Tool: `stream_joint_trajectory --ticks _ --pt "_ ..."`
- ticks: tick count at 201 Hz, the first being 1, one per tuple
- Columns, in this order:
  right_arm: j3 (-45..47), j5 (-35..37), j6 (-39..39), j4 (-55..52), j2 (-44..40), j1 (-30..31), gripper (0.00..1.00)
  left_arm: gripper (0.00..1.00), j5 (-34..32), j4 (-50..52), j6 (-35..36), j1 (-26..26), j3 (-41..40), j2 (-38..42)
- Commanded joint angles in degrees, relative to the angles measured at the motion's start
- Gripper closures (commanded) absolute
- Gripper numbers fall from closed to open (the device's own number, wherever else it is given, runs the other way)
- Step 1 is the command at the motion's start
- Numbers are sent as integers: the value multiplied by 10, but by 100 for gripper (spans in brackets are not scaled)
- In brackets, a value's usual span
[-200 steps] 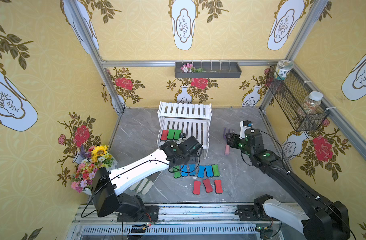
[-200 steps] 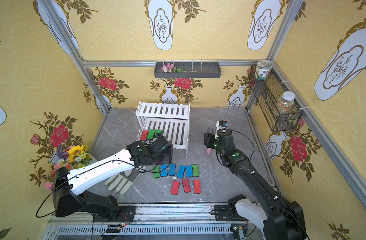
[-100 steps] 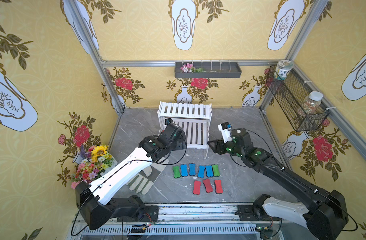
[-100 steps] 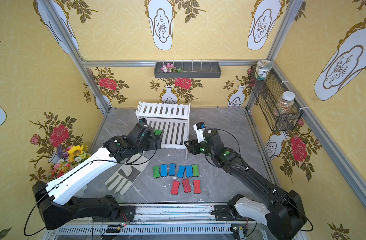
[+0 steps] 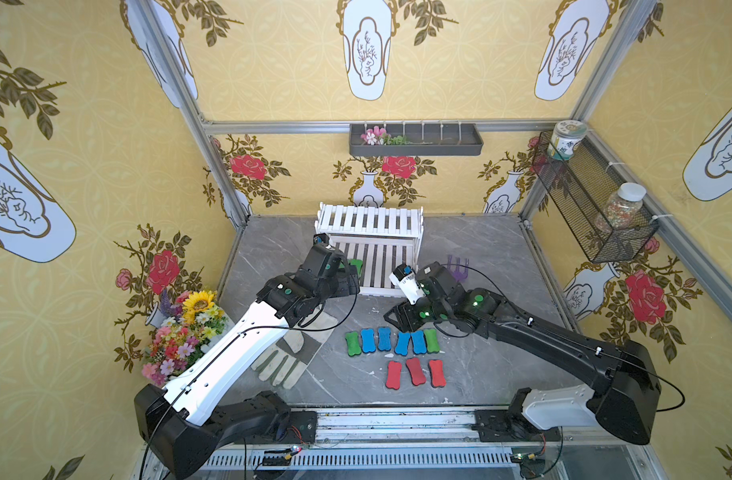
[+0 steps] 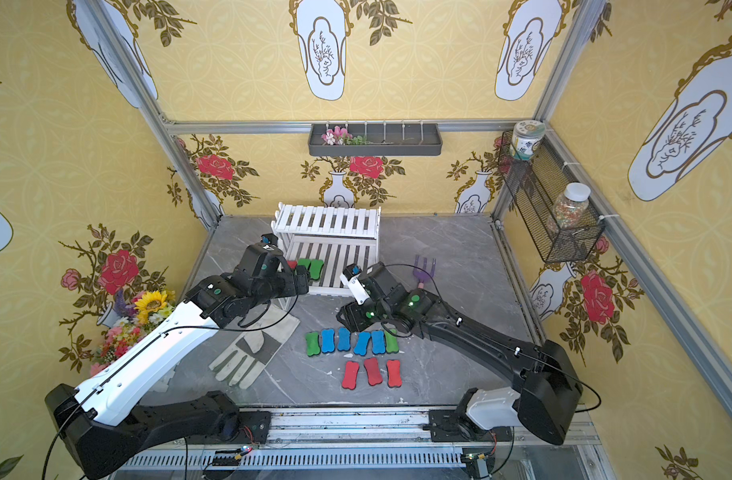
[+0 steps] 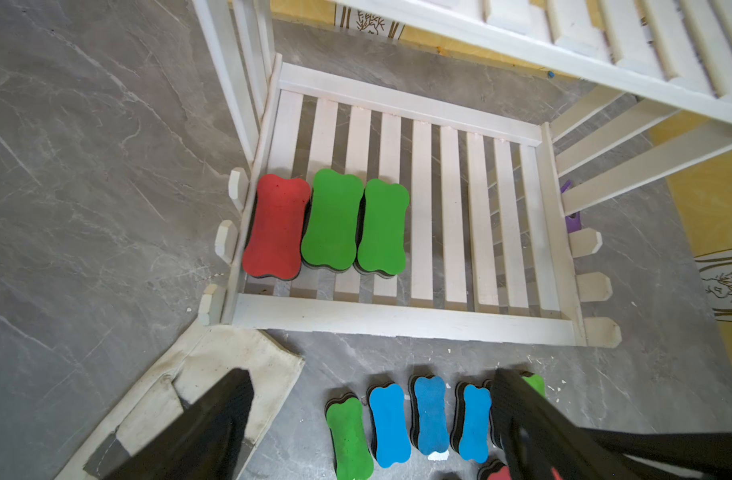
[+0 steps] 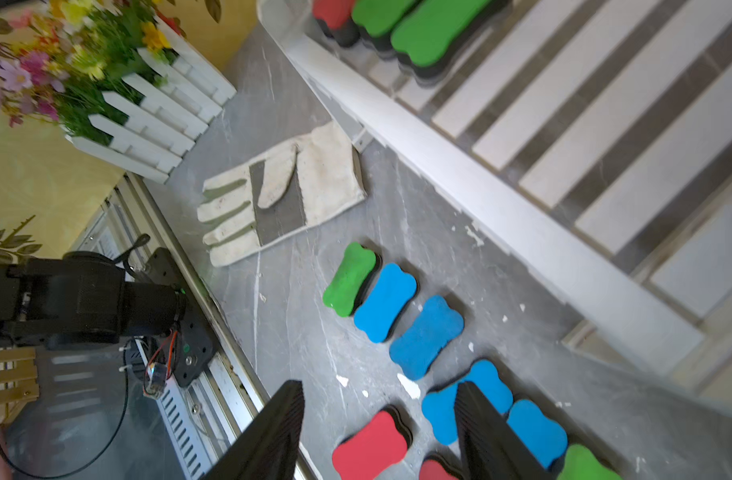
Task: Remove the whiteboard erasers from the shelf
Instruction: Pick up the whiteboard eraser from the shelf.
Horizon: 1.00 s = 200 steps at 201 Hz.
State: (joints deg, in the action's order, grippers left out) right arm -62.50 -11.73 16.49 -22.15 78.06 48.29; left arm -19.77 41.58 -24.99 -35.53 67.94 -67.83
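The white shelf (image 5: 370, 218) stands at the back middle. On the left end of its lower tier (image 7: 451, 216) a red eraser (image 7: 277, 226) and two green erasers (image 7: 333, 220) (image 7: 383, 228) lie side by side. My left gripper (image 5: 349, 276) hovers open and empty just in front of that corner. On the table, a row of green and blue erasers (image 5: 391, 340) lies in front of the shelf, with three red erasers (image 5: 415, 372) nearer. My right gripper (image 8: 380, 407) hangs open and empty above the blue and red ones.
A work glove (image 5: 291, 353) lies under the left arm. A flower box (image 5: 185, 332) sits at the left wall. A purple fork (image 5: 457, 266) lies right of the shelf. A grey wall tray (image 5: 416, 139) and a mesh basket (image 5: 592, 208) hang on the walls.
My left gripper rose from the row on the table, opened wide and went back to the shelf's front left corner. My right arm swung left from the fork to above the row.
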Motion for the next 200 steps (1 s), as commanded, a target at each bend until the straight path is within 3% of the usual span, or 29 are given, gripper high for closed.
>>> stream_joint_trajectory --ticks 1,48,147,200 --pt "-45 67 20 55 34 24 37 4 2 -12 11 8 -11 17" --pt "-141 208 57 -22 130 33 42 3 9 -22 12 38 -48 64" --pt "-95 255 81 -75 118 -43 41 3 29 -48 31 43 -67 40" --pt "-72 253 63 -9 87 -28 37 15 94 -83 22 41 -31 -18"
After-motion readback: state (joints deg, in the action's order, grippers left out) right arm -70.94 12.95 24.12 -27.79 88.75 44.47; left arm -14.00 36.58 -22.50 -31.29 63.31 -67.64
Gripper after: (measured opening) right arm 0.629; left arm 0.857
